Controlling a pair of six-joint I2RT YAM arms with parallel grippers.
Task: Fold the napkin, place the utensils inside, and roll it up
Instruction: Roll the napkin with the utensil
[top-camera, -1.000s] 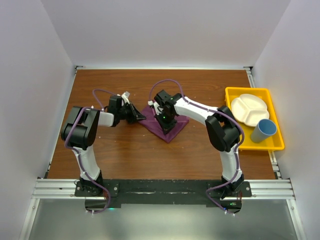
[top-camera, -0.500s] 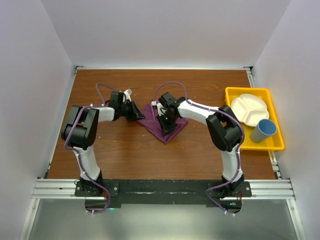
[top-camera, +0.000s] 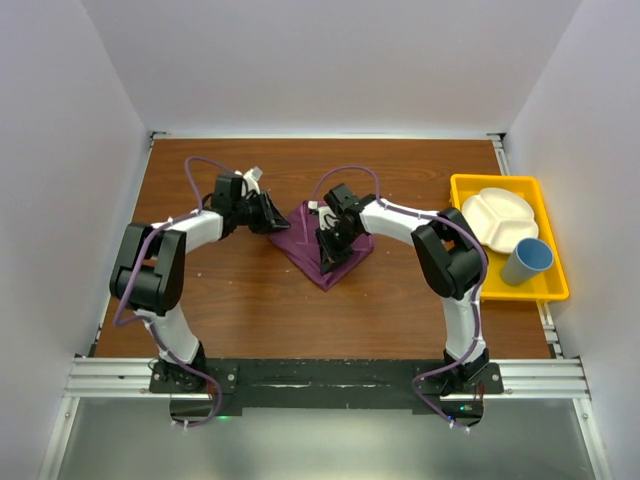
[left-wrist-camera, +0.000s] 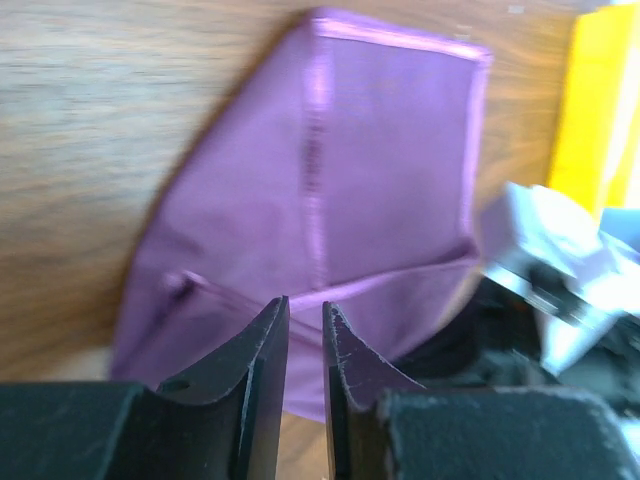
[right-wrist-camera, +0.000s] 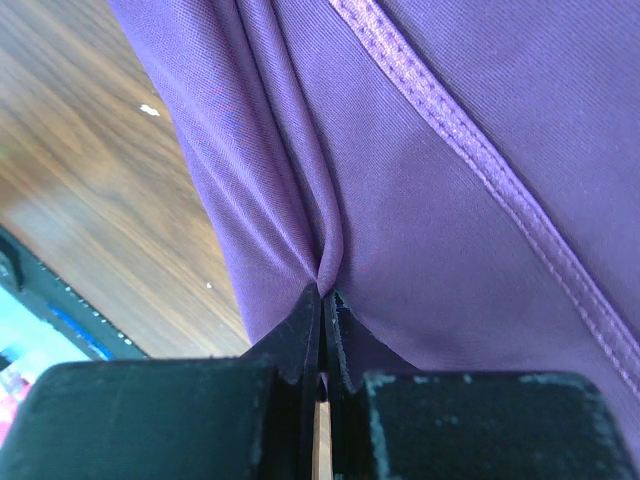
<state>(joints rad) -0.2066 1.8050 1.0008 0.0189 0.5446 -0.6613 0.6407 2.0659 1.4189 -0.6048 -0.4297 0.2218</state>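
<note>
Napkin (right-wrist-camera: 430, 200) pinched in right jaws; left jaws parted beside.

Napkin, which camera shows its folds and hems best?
The left wrist view: the napkin shows large, hems and fold lines clear. The top view shows it small, partly under the right arm. The right wrist view shows only part of it, with one hem and a pleat pinched in the right claw.

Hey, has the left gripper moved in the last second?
Yes. In the top view the left gripper has shifted toward the far edge of the table, still at the left corner of the napkin.
</note>
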